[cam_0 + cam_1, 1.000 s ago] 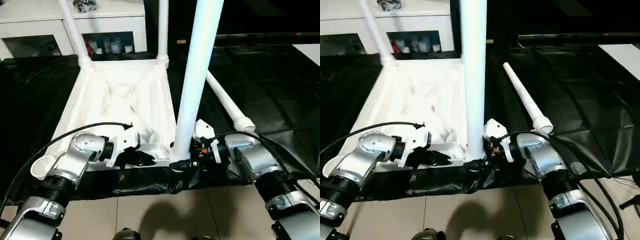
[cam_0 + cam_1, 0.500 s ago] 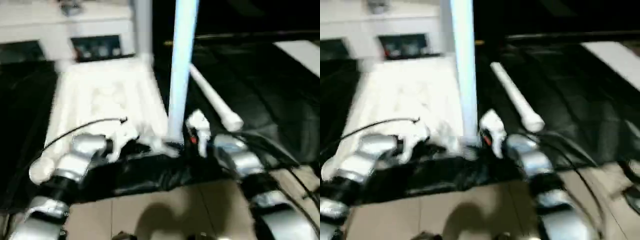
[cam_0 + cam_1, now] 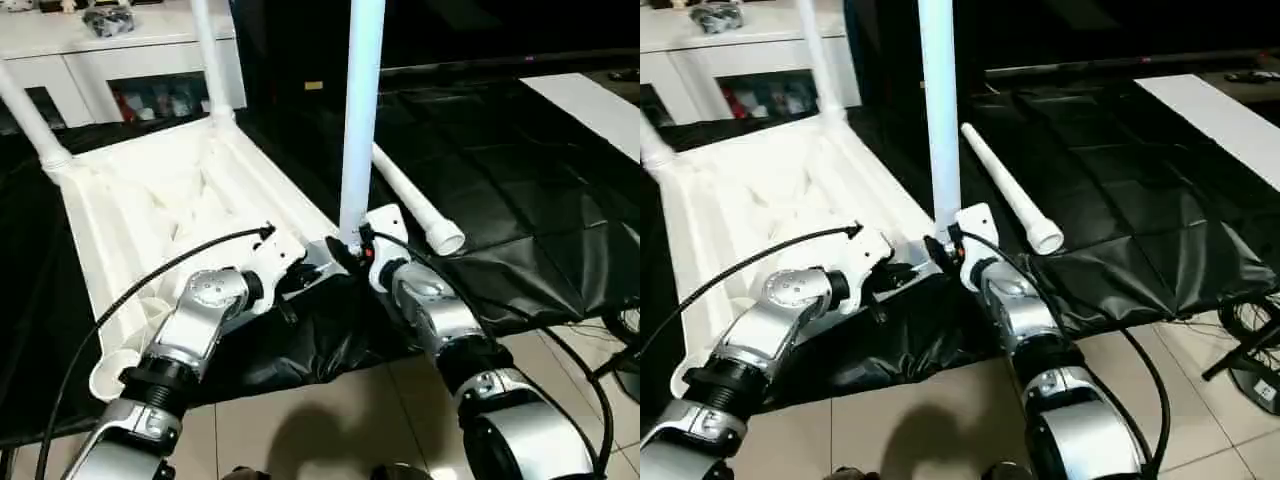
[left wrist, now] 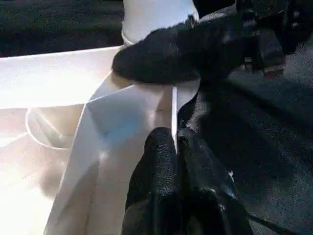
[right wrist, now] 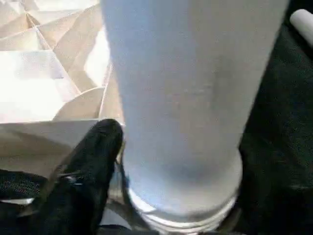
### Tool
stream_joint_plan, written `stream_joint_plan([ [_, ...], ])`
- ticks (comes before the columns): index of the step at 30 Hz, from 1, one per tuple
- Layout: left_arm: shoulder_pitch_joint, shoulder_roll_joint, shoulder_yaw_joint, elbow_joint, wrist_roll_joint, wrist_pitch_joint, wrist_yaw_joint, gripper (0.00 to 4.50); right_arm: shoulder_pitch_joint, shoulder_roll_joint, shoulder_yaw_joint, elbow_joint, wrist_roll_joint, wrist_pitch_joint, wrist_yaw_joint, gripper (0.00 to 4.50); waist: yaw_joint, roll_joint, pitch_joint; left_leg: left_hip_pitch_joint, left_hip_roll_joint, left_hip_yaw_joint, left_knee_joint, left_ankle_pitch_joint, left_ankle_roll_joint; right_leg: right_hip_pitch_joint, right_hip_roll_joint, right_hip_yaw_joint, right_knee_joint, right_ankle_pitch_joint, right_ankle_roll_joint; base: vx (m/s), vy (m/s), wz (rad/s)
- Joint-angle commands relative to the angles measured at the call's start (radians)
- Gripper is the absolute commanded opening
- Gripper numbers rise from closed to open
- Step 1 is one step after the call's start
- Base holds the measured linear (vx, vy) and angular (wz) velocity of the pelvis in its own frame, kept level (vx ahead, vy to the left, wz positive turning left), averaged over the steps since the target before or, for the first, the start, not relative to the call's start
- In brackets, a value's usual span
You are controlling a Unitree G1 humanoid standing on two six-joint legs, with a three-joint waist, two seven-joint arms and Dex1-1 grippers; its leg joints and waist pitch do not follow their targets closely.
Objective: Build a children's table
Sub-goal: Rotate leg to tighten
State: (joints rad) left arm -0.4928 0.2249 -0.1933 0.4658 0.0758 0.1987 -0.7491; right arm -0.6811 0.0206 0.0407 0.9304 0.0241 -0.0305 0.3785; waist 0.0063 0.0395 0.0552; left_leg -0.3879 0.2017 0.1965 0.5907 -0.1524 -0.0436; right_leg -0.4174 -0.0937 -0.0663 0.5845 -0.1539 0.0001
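Pinching the thin rim of the tabletop (image 3: 150,200), the left claw (image 4: 174,147) has both black fingers pressed together on the white edge, close to the near corner socket. The right claw (image 3: 352,252) sits just on the other side of that corner, wrapped around the base of an upright leg (image 3: 360,110); one black finger (image 5: 93,147) lies against the tube's lower collar, and in the left wrist view a black finger (image 4: 166,54) curves across the leg right above the socket. The leg stands nearly vertical in that corner.

The tabletop lies upside down, ribbed underside up, on a black sheet (image 3: 520,200) spread over a raised table. Two more legs stand in the far corner sockets: one (image 3: 210,60) at the right end of the far edge as seen, the other (image 3: 25,115) toward the robot's left. A fourth leg (image 3: 415,200) lies loose on the black sheet just to the right of the upright one, its wide end nearest the robot. The near left corner socket (image 3: 112,375) is open, beside the left forearm.

Beyond the tabletop stands a white cabinet (image 3: 90,50) with small items on its shelf. Pale floor tiles (image 3: 320,420) show in front of the sheet.
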Motion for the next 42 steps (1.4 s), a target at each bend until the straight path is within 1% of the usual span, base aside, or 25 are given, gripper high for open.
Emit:
stream_joint_plan([
  [1, -0.034, -0.041, -0.027, -0.081, -0.031, -0.060, -0.014, 0.00, -0.006, 0.078, 0.063, 0.038, -0.021, 0.010, 0.082, 3.78, 0.004, -0.001, -0.066, 0.027, 0.021, -0.024, -0.082, -0.472, -0.014, 0.031, -0.042, 0.027, -0.081, -0.412, -0.175, 0.000, 0.000, 0.00],
  [6, -0.018, 0.001, -0.034, -0.099, -0.087, -0.104, -0.158, 0.00, -0.008, 0.005, 0.087, 0.017, -0.038, -0.051, 0.160, 3.94, 0.006, -0.002, -0.071, 0.023, 0.021, -0.020, -0.079, -0.429, 0.002, 0.038, -0.045, 0.031, -0.074, -0.362, -0.198, 0.000, 0.000, 0.00],
  [8, -0.015, 0.021, -0.035, -0.099, -0.103, -0.117, -0.205, 0.00, -0.002, -0.031, 0.102, 0.004, -0.043, -0.070, 0.230, 3.94, 0.010, -0.002, -0.072, 0.026, 0.023, -0.015, -0.077, -0.406, 0.008, 0.036, -0.043, 0.033, -0.071, -0.320, -0.216, 0.000, 0.000, 0.00],
  [10, -0.016, 0.041, -0.037, -0.095, -0.110, -0.128, -0.243, 0.00, 0.008, -0.063, 0.115, -0.017, -0.037, -0.073, 0.313, 3.94, 0.018, -0.001, -0.072, 0.028, 0.024, -0.012, -0.075, -0.393, 0.017, 0.037, -0.042, 0.034, -0.068, -0.293, -0.228, 0.000, 0.000, 0.00],
  [11, -0.016, 0.050, -0.038, -0.091, -0.112, -0.135, -0.259, 0.00, 0.014, -0.079, 0.124, -0.028, -0.036, -0.073, 0.351, 3.94, 0.023, -0.002, -0.073, 0.024, 0.025, -0.012, -0.076, -0.372, 0.026, 0.044, -0.041, 0.033, -0.063, -0.276, -0.228, 0.000, 0.000, 0.00],
  [12, -0.017, 0.059, -0.037, -0.087, -0.115, -0.138, -0.275, 0.00, 0.020, -0.096, 0.135, -0.041, -0.037, -0.075, 0.392, 3.94, 0.030, -0.002, -0.074, 0.021, 0.027, -0.010, -0.074, -0.347, 0.031, 0.044, -0.041, 0.034, -0.060, -0.258, -0.229, 0.000, 0.000, 0.00],
  [13, -0.017, 0.062, -0.037, -0.085, -0.117, -0.138, -0.281, 0.00, 0.024, -0.104, 0.142, -0.047, -0.037, -0.075, 0.413, 3.94, 0.034, -0.002, -0.074, 0.024, 0.027, -0.009, -0.074, -0.343, 0.032, 0.043, -0.040, 0.033, -0.059, -0.254, -0.231, 0.000, 0.000, 0.00],
  [14, -0.018, 0.085, -0.034, -0.079, -0.125, -0.144, -0.325, 0.00, 0.054, -0.151, 0.174, -0.103, -0.026, -0.074, 0.552, 3.94, 0.040, -0.004, -0.074, 0.026, 0.028, -0.007, -0.071, -0.330, 0.038, 0.042, -0.038, 0.034, -0.058, -0.241, -0.236, 0.000, 0.000, 0.00],
  [15, -0.018, 0.086, -0.034, -0.079, -0.125, -0.145, -0.328, 0.00, 0.055, -0.153, 0.175, -0.106, -0.026, -0.075, 0.559, 3.94, 0.048, -0.005, -0.076, 0.029, 0.029, -0.004, -0.067, -0.318, 0.045, 0.040, -0.038, 0.036, -0.054, -0.228, -0.242, 0.000, 0.000, 0.00],
  [17, -0.018, 0.106, -0.029, -0.071, -0.133, -0.153, -0.368, 0.00, 0.085, -0.196, 0.202, -0.169, -0.001, -0.051, 0.698, 3.94, 0.059, -0.004, -0.077, 0.024, 0.031, -0.004, -0.066, -0.289, 0.055, 0.045, -0.039, 0.036, -0.049, -0.205, -0.244, 0.000, 0.000, 0.00],
  [18, -0.017, 0.114, -0.028, -0.068, -0.139, -0.156, -0.386, 0.00, 0.097, -0.214, 0.217, -0.196, 0.013, -0.041, 0.753, 3.94, 0.065, -0.007, -0.078, 0.027, 0.031, -0.003, -0.065, -0.282, 0.060, 0.045, -0.038, 0.036, -0.048, -0.202, -0.248, 0.000, 0.000, 0.00],
  [20, -0.014, 0.129, -0.028, -0.066, -0.147, -0.155, -0.414, 0.00, 0.119, -0.248, 0.245, -0.249, 0.036, -0.010, 0.845, 3.94, 0.075, -0.006, -0.073, 0.025, 0.032, -0.004, -0.068, -0.290, 0.056, 0.045, -0.039, 0.035, -0.052, -0.239, -0.238, 0.000, 0.000, 0.00],
  [21, -0.014, 0.133, -0.030, -0.064, -0.150, -0.158, -0.422, 0.00, 0.125, -0.256, 0.251, -0.263, 0.043, 0.003, 0.870, 3.94, 0.080, -0.005, -0.072, 0.030, 0.035, -0.004, -0.070, -0.314, 0.044, 0.038, -0.041, 0.037, -0.055, -0.276, -0.230, 0.000, 0.000, 0.00],
  [22, -0.014, 0.135, -0.030, -0.064, -0.150, -0.158, -0.424, 0.00, 0.127, -0.259, 0.253, -0.268, 0.045, 0.007, 0.878, 3.94, 0.080, -0.006, -0.071, 0.031, 0.034, -0.005, -0.072, -0.324, 0.038, 0.039, -0.040, 0.037, -0.057, -0.290, -0.226, 0.000, 0.000, 0.00],
  [23, -0.012, 0.145, -0.032, -0.058, -0.150, -0.167, -0.434, 0.00, 0.146, -0.289, 0.279, -0.322, 0.058, 0.054, 0.953, 3.94, 0.083, -0.006, -0.071, 0.032, 0.034, -0.006, -0.074, -0.336, 0.028, 0.039, -0.038, 0.037, -0.058, -0.308, -0.219, 0.000, 0.000, 0.00],
  [24, -0.012, 0.147, -0.031, -0.057, -0.152, -0.167, -0.440, 0.00, 0.157, -0.302, 0.290, -0.352, 0.065, 0.075, 0.988, 3.94, 0.086, -0.007, -0.068, 0.039, 0.036, -0.005, -0.074, -0.364, 0.022, 0.032, -0.038, 0.040, -0.062, -0.334, -0.212, 0.000, 0.000, 0.00],
  [25, -0.011, 0.148, -0.030, -0.059, -0.156, -0.164, -0.445, 0.00, 0.164, -0.311, 0.297, -0.372, 0.070, 0.097, 1.010, 3.68, 0.086, -0.007, -0.066, 0.040, 0.036, -0.005, -0.076, -0.380, 0.015, 0.031, -0.039, 0.041, -0.065, -0.358, -0.206, 0.000, 0.000, 0.00],
  [28, -0.006, 0.150, -0.029, -0.067, -0.160, -0.158, -0.461, 0.00, 0.175, -0.323, 0.310, -0.404, 0.073, 0.137, 1.042, 3.61, 0.086, -0.009, -0.066, 0.031, 0.035, -0.010, -0.079, -0.379, 0.004, 0.037, -0.044, 0.040, -0.066, -0.396, -0.190, 0.000, 0.000, 0.00],
  [29, -0.006, 0.150, -0.029, -0.067, -0.160, -0.158, -0.462, 0.00, 0.175, -0.323, 0.310, -0.404, 0.073, 0.137, 1.042, 3.57, 0.085, -0.010, -0.067, 0.031, 0.034, -0.010, -0.079, -0.383, -0.001, 0.036, -0.045, 0.040, -0.067, -0.407, -0.185, 0.000, 0.000, 0.00],
  [30, -0.004, 0.151, -0.029, -0.070, -0.161, -0.156, -0.468, 0.00, 0.181, -0.331, 0.320, -0.418, 0.069, 0.148, 1.048, 3.31, 0.085, -0.009, -0.065, 0.031, 0.033, -0.011, -0.079, -0.387, -0.004, 0.036, -0.046, 0.040, -0.070, -0.427, -0.178, 0.000, 0.000, 0.00],
  [32, -0.003, 0.153, -0.030, -0.070, -0.161, -0.157, -0.472, 0.00, 0.185, -0.336, 0.326, -0.423, 0.061, 0.147, 1.051, 3.25, 0.083, -0.011, -0.065, 0.031, 0.033, -0.013, -0.079, -0.389, -0.007, 0.036, -0.048, 0.040, -0.073, -0.452, -0.169, 0.000, 0.000, 0.00],
  [35, -0.003, 0.157, -0.033, -0.066, -0.162, -0.163, -0.473, 0.00, 0.192, -0.340, 0.331, -0.438, 0.058, 0.160, 1.048, 2.93, 0.083, -0.010, -0.065, 0.032, 0.033, -0.013, -0.078, -0.381, -0.005, 0.034, -0.047, 0.041, -0.074, -0.451, -0.165, 0.000, 0.000, 0.00],
  [37, -0.003, 0.156, -0.031, -0.065, -0.161, -0.164, -0.471, 0.00, 0.196, -0.339, 0.329, -0.448, 0.056, 0.170, 1.043, 2.88, 0.082, -0.011, -0.067, 0.031, 0.033, -0.013, -0.078, -0.374, -0.004, 0.034, -0.046, 0.039, -0.072, -0.441, -0.167, 0.000, 0.000, 0.00],
  [40, -0.004, 0.149, -0.021, -0.057, -0.151, -0.168, -0.443, 0.00, 0.194, -0.306, 0.302, -0.427, 0.053, 0.158, 0.981, 2.81, 0.081, -0.009, -0.067, 0.029, 0.033, -0.013, -0.079, -0.370, -0.004, 0.035, -0.046, 0.039, -0.070, -0.426, -0.173, 0.000, 0.000, 0.00],
  [42, -0.009, 0.130, -0.004, -0.041, -0.135, -0.165, -0.375, 0.00, 0.172, -0.239, 0.252, -0.347, 0.026, 0.124, 0.809, 2.79, 0.075, -0.009, -0.066, 0.026, 0.031, -0.014, -0.080, -0.375, -0.013, 0.034, -0.048, 0.039, -0.069, -0.429, -0.176, 0.000, 0.000, 0.00],
])
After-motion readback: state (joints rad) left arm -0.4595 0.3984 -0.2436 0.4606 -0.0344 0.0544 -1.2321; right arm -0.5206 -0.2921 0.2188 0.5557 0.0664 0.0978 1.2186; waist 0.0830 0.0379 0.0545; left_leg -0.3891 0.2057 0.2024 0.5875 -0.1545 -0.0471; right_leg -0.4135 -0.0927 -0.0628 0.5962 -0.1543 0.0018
